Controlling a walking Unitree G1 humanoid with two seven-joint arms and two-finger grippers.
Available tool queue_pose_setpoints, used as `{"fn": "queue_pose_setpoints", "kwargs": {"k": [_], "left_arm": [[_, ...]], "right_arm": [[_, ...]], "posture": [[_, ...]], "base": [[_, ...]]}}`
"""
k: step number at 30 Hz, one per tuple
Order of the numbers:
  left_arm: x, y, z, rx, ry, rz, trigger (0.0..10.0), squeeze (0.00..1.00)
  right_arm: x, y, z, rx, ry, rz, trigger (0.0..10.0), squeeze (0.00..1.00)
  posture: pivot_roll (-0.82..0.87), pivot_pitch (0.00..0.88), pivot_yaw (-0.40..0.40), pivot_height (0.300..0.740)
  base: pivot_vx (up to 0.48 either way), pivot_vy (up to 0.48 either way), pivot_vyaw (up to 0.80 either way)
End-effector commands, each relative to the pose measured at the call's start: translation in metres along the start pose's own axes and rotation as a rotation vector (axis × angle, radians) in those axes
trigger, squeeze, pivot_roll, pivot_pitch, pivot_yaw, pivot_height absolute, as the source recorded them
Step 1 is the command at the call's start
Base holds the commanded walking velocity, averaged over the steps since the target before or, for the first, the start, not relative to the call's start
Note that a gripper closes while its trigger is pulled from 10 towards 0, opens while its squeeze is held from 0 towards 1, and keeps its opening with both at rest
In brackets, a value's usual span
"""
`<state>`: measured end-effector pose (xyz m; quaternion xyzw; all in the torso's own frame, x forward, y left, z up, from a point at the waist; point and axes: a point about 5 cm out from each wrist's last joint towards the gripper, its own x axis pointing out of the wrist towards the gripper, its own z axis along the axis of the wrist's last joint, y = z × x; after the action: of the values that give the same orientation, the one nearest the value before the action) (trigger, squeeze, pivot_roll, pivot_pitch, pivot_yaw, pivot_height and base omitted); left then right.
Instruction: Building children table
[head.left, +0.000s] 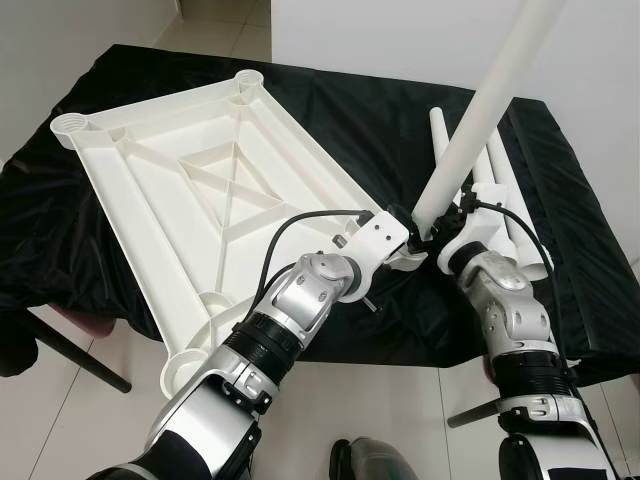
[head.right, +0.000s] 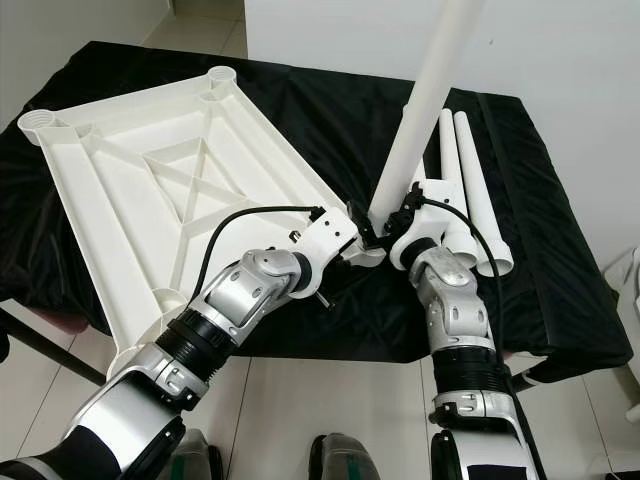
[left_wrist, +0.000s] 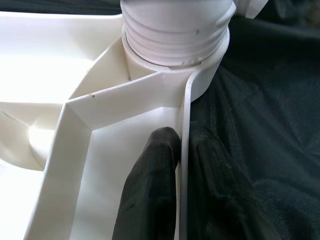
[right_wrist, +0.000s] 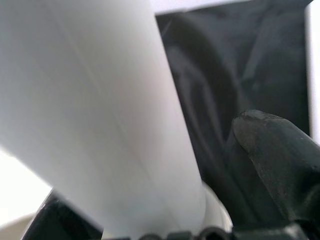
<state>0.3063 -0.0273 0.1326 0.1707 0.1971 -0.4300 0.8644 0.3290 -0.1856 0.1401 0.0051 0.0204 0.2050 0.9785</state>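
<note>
The white table top (head.left: 180, 180) lies upside down on the black cloth, its ribs facing up. A long white table leg (head.left: 480, 110) stands in the corner socket (left_wrist: 175, 65) nearest my grippers, some thread showing above the socket. My left gripper (head.left: 408, 254) is shut on the table top's rim (left_wrist: 184, 150) just beside that socket, one black finger (left_wrist: 150, 190) on each side of the thin wall. My right gripper (head.left: 440, 222) is open around the leg (right_wrist: 100, 110) near its base, with one finger (right_wrist: 275, 155) beside the tube.
Three spare white legs (head.left: 510, 190) lie on the cloth (head.left: 380, 110) to the right of the standing leg. The cloth-covered table ends just in front of my arms, with tiled floor (head.left: 400, 400) below. A dark bar (head.left: 70, 350) juts out under the table at the left.
</note>
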Motion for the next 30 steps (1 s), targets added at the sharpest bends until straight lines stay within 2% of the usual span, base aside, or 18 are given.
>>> {"fn": "queue_pose_setpoints", "kwargs": {"k": [1,7,10,18,19,20,21,23,24,27,28,30], "left_arm": [[0.0,0.005,-0.008,0.022,0.05,0.052,10.0,0.0],[-0.001,0.005,-0.007,0.032,0.05,0.047,10.0,0.0],[-0.001,0.005,-0.007,0.034,0.05,0.045,10.0,0.0],[-0.002,-0.002,-0.011,0.047,0.062,-0.004,10.0,0.0],[-0.002,-0.003,-0.011,0.046,0.062,-0.004,1.9,0.0],[-0.001,-0.003,-0.011,0.045,0.062,-0.003,1.9,0.0],[-0.002,-0.004,-0.01,0.048,0.055,-0.008,0.0,0.0],[-0.002,-0.005,-0.01,0.051,0.049,-0.012,0.0,0.0],[-0.002,-0.004,-0.011,0.051,0.059,-0.005,10.0,0.0],[-0.002,-0.003,-0.013,0.05,0.071,0.0,10.0,0.0],[-0.003,-0.001,-0.015,0.044,0.077,0.009,10.0,0.0],[-0.003,0.0,-0.015,0.04,0.08,0.014,10.0,0.0]], "right_arm": [[-0.001,-0.001,-0.009,0.004,0.033,0.051,10.0,0.0],[-0.001,-0.007,-0.029,0.001,0.094,0.071,10.0,0.0],[-0.001,-0.007,-0.031,0.004,0.098,0.076,10.0,0.0],[0.008,-0.006,-0.028,0.01,0.023,0.1,10.0,0.0],[0.009,-0.007,-0.027,0.02,0.009,0.096,10.0,0.0],[0.01,-0.007,-0.027,0.029,0.002,0.093,10.0,0.0],[0.011,-0.007,-0.027,0.03,-0.007,0.095,10.0,0.0],[0.011,-0.008,-0.028,0.028,-0.011,0.096,10.0,0.0],[0.011,-0.007,-0.03,0.026,-0.005,0.103,10.0,0.0],[0.011,-0.006,-0.034,0.03,0.006,0.113,10.0,0.0],[0.01,-0.005,-0.037,0.036,0.012,0.12,1.2,0.0],[0.01,-0.004,-0.039,0.04,0.014,0.125,1.2,0.0]], "posture": [[-0.06,0.03,-0.04,0.74],[-0.06,0.03,-0.04,0.74],[-0.06,0.03,-0.04,0.74],[-0.06,0.022,-0.032,0.74],[-0.06,0.022,-0.035,0.74],[-0.06,0.022,-0.036,0.74],[-0.06,0.022,-0.037,0.74],[-0.06,0.022,-0.037,0.74],[-0.05,0.022,-0.039,0.74],[-0.05,0.023,-0.041,0.74],[-0.05,0.023,-0.044,0.74],[-0.05,0.023,-0.044,0.74]], "base": [[0.0,0.0,0.0],[0.0,0.0,0.0],[0.0,0.0,0.0],[0.0,0.0,0.0],[0.0,0.0,0.0],[0.0,0.0,0.0],[0.0,0.0,0.0],[0.0,0.0,0.0],[0.0,0.0,0.0],[0.0,0.0,0.0],[0.0,0.0,0.0],[0.0,0.0,0.0]]}}
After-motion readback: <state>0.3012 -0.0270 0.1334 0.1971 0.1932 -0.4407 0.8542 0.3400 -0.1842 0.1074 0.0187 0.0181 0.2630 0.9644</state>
